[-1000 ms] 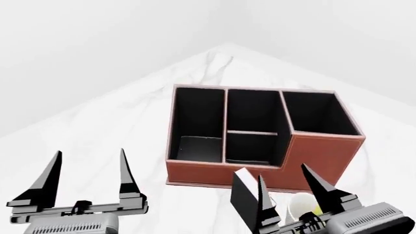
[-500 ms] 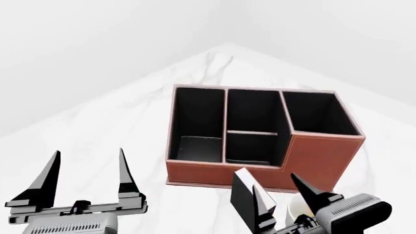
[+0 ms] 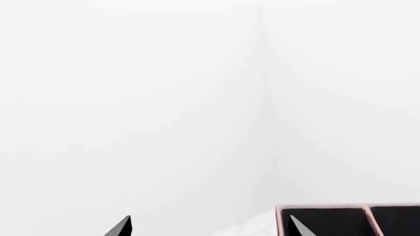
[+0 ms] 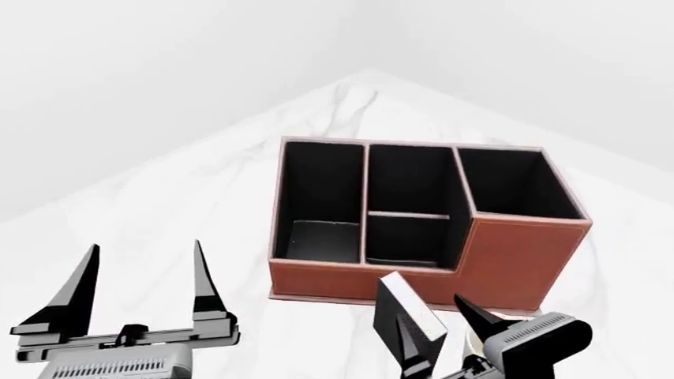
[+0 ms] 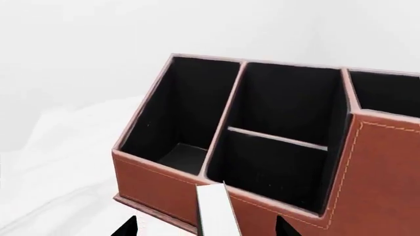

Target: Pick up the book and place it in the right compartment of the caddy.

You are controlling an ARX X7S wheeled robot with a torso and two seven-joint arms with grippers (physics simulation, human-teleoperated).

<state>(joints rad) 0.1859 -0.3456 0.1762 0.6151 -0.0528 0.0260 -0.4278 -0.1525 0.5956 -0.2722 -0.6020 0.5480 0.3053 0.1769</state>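
Spread right tool (image 4: 434,335) now tilted and closed in around upright book (image 4: 397,320) on tabletop (image 4: 211,213) before caddy (image 4: 421,225), nearly ready to pinch; left tool (image 4: 142,272) spread, idle.

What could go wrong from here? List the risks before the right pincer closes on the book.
1. The book stands upright right in front of the caddy; a nudge from the right pincer, which straddles it, could tip it against the caddy's front wall.
2. The mug sits just beside the book, so a finger may knock it.
3. The right compartment has the tallest walls; a low lift could catch the rim.
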